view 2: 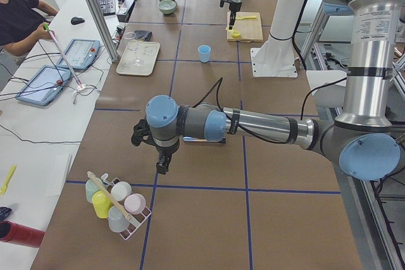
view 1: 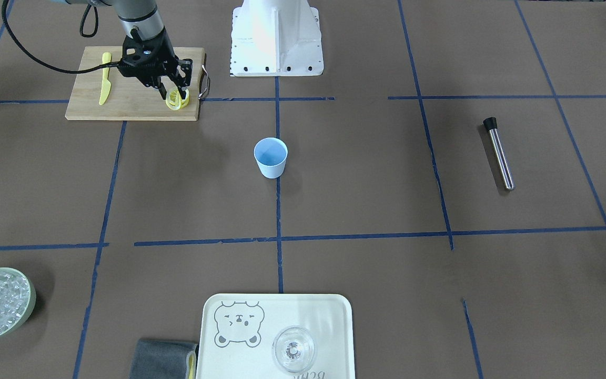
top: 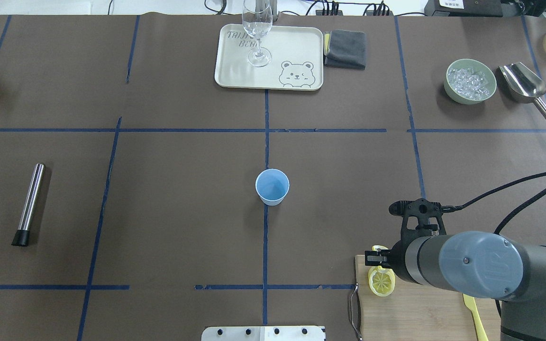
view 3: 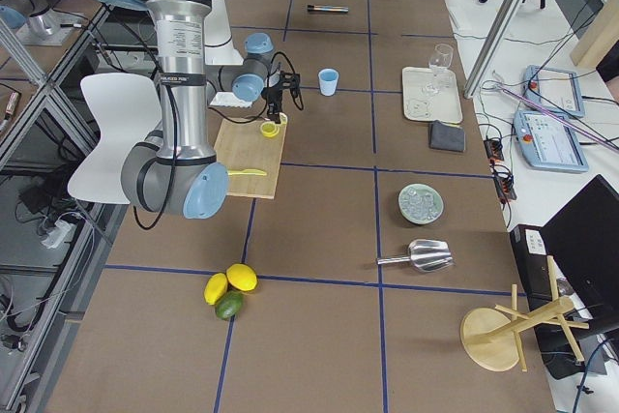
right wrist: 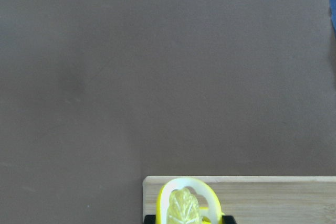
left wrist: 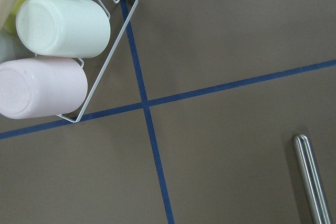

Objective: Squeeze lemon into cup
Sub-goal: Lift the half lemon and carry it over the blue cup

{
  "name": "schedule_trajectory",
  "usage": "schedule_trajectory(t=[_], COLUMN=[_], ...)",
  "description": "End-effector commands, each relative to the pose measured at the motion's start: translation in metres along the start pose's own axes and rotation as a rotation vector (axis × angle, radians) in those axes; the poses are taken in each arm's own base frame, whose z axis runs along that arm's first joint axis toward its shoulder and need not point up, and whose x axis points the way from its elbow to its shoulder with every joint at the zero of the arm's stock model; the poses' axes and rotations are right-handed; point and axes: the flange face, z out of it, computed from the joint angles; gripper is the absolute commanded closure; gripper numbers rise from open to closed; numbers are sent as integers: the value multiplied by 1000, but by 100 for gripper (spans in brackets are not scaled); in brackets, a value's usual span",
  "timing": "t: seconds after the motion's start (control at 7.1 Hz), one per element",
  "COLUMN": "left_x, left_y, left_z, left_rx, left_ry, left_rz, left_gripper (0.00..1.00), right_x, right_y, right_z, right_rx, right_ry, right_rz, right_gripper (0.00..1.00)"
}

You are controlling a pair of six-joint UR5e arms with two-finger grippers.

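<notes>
While I watch the right wrist feed, the lemon (right wrist: 184, 209) stands on edge over a corner of the cutting board (view 1: 129, 108). It is nipped between the two tips of the right claw (view 1: 174, 93), which are drawn in on opposite sides of its rim. From across the table, that corner is the one by the board's metal handle (view 1: 204, 84); a yellow knife (view 1: 104, 79) lies flat at the board's other end. The cup (view 1: 270, 157) stands upright, well off the board, out past the handle corner. The left claw (view 2: 162, 167) hangs far from the board, and I cannot tell whether its tips are apart or together.
</notes>
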Motion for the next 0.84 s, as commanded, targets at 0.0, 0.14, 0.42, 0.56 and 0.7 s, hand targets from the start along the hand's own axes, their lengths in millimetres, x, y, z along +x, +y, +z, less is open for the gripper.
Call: schedule_trajectory(t=[0.0, 0.14, 0.42, 0.56, 0.7], left_x=[0, 0, -1, -2, -2], left_y=[0, 1, 0, 1, 1], left_z=[0, 1, 1, 2, 2], left_rx=[-1, -2, -2, -4, -4], left_ry=[0, 0, 0, 1, 1], left_rz=[-1, -2, -2, -2, -2], left_gripper=[0, 0, 0, 0, 0], right_x=[-10, -27, -52, -76, -103], right_y=[-4, -12, -45, -68, -90], right_z=[-14, -21, -35, -32, -21], right_rx=[7, 22, 73, 99, 117], right_ry=[-35, -71, -121, -141, -147], right_rz=[3, 9, 45, 64, 86], right_gripper=[50, 49, 49, 49, 49])
